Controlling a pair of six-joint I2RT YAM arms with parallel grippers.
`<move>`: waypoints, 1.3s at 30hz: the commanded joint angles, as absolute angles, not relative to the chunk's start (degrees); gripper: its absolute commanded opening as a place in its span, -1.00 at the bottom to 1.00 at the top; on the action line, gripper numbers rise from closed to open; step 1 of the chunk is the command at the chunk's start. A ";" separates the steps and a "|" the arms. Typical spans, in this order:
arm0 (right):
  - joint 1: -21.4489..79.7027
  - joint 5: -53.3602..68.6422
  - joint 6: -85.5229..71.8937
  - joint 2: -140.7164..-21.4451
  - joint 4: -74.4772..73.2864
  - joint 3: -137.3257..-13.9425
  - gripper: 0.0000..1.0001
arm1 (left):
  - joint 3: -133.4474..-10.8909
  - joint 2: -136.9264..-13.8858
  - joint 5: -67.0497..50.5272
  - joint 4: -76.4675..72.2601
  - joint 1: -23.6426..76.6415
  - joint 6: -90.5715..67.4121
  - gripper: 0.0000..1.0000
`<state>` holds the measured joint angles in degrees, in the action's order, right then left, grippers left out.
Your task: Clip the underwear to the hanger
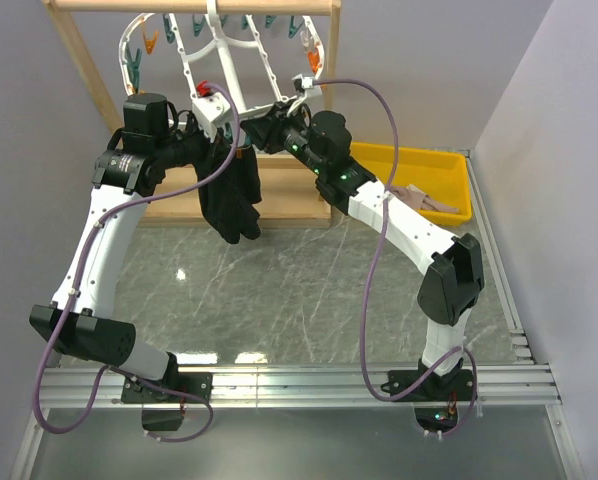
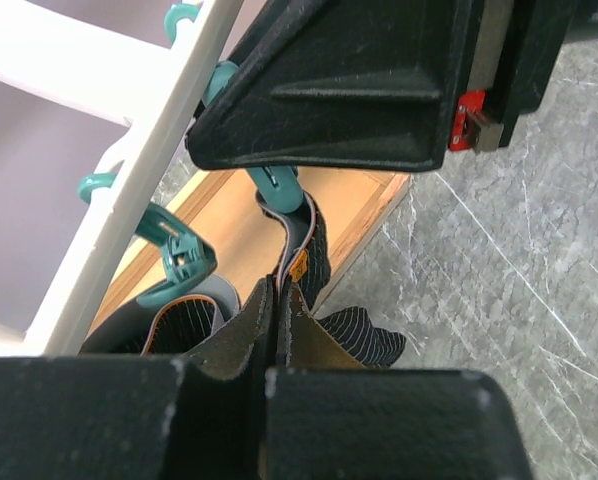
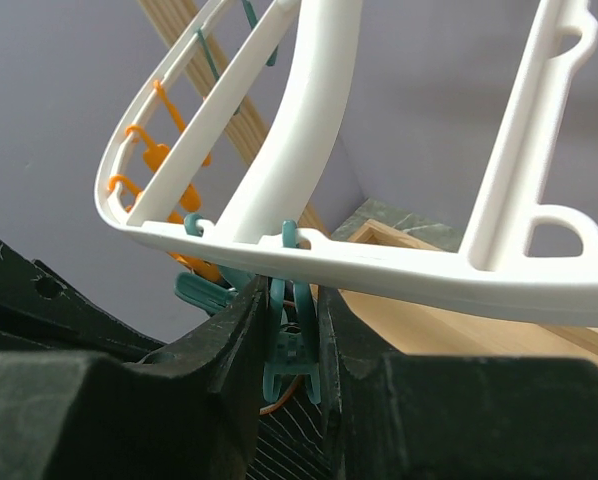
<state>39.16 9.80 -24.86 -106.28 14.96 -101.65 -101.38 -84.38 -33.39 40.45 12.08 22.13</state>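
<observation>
Both arms reach up and forward from the near edge, elbows bent, wrists meeting under the front rim of the hanger (image 1: 215, 62). Left hand (image 1: 217, 150) comes in from the left and right hand (image 1: 266, 133) from the right, close together.

The hanger hangs from a wooden frame (image 1: 87, 62) at the back of the desk (image 1: 279, 290). A yellow bin (image 1: 449, 163) sits to the right behind the right arm, with a pinkish cloth (image 1: 426, 200) in it. The hanger's ribs and rim crowd the space above both hands.

Left hand (image 2: 269, 372) is clenched on the underwear (image 2: 314, 255), waistband pinched flat between the fingers, orange tag just past the tips. The rest of the underwear (image 1: 234, 195) dangles below, clear of the desk. Right hand (image 3: 291, 335) is partly closed, fingers pressed on either side of a teal peg (image 3: 291, 365) under the hanger (image 3: 319, 130) rim. Dark ribbed fabric shows just below the peg; can't tell if the peg bites it.
</observation>
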 commanded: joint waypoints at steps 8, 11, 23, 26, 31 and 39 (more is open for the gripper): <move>40.69 4.04 -18.99 -105.82 14.33 -100.90 -1.00 | -103.10 -83.06 -34.37 37.53 12.30 21.45 -0.99; 40.96 2.82 -17.93 -105.56 14.50 -100.64 -1.00 | -102.57 -82.53 -33.93 37.09 12.39 22.50 -0.99; 41.04 4.74 -18.63 -105.38 15.29 -100.28 -1.00 | -100.20 -81.21 -30.94 34.81 13.09 22.94 -0.99; 40.96 5.71 -18.90 -105.56 15.38 -100.37 -1.00 | -99.85 -81.21 -30.59 33.84 13.27 22.68 -0.99; 41.13 5.63 -18.02 -105.56 15.38 -100.28 -1.00 | -99.76 -81.04 -31.02 33.05 13.36 22.32 -0.99; 41.40 5.80 -17.58 -105.47 16.52 -100.11 -1.00 | -100.02 -81.65 -30.41 33.31 14.59 23.20 -0.99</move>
<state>40.53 5.39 -18.55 -106.28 16.08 -100.84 -99.59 -83.20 -30.94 36.18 13.82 23.00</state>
